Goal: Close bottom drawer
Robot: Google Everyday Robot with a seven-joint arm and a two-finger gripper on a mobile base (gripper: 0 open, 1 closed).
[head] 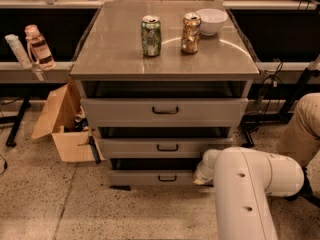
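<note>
The bottom drawer (145, 178) is the lowest and narrowest of three grey cabinet drawers, with a small black centre handle (167, 178). It stands pulled out a little, with a dark gap above its front panel. My gripper (201, 174) is at the end of the white arm (245, 194), low at the right end of the bottom drawer's front, touching or nearly touching it. The arm's bulk hides most of the gripper.
The middle drawer (165, 147) and top drawer (165, 111) also stand partly open. On the cabinet top (110, 49) are a green can (151, 35), a gold can (190, 32) and a white bowl (211, 20). A cardboard box (62, 126) stands on the floor at the left.
</note>
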